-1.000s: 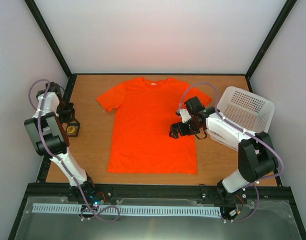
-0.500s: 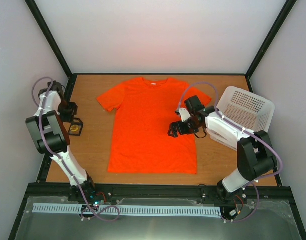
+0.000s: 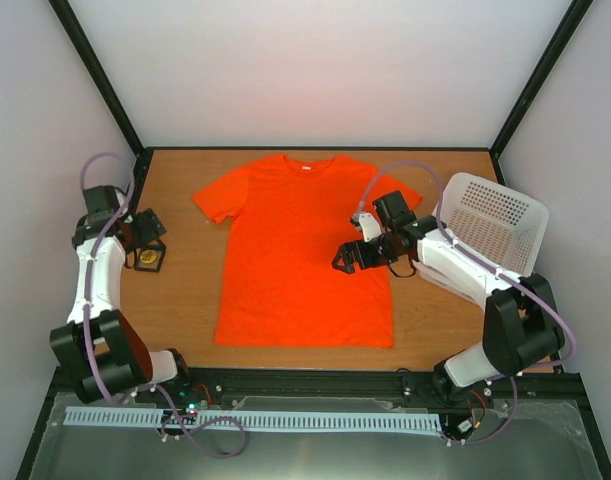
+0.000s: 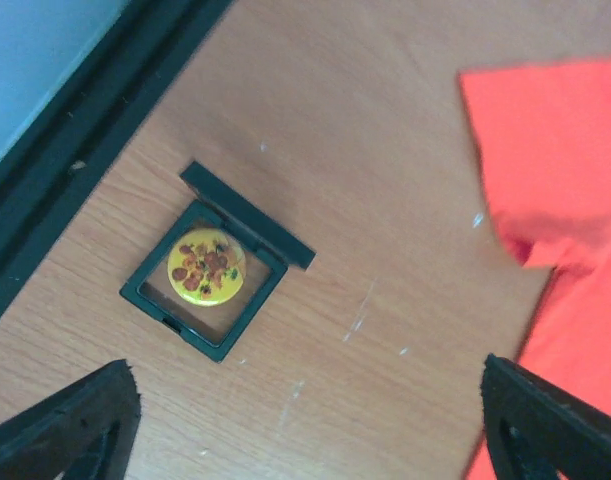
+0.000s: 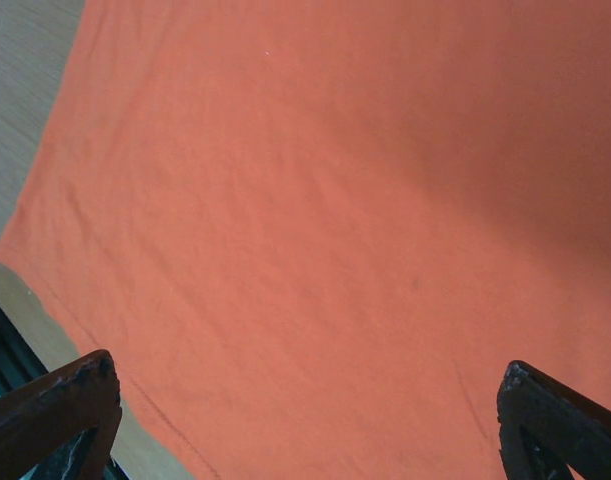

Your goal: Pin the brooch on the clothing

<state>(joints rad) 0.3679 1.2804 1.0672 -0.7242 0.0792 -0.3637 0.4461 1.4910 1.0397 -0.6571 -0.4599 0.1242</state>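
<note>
Lying flat and smooth on the wood-grain table (image 3: 185, 300), the bright orange T-shirt (image 3: 305, 250) fills the middle of the top view, with its round neck toward the upper edge. Its plain matte fabric shows only faint creases in the right wrist view.

The brooch (image 4: 207, 265), a small round yellow disc mottled with reddish-brown, sits inside a shallow square black box (image 4: 247, 215). The box's thin lid is folded open on its upper side. In the top view it lies at the left, well apart from the shirt's sleeve and close to the black frame rail (image 4: 75, 140).

The left gripper (image 4: 303, 385) hangs over bare wood near the box, its fingers spread wide and empty. The right gripper (image 5: 305, 370) is equally wide and empty over the shirt's right half. A white perforated plastic basket (image 3: 495, 215) stands tilted at the right.
</note>
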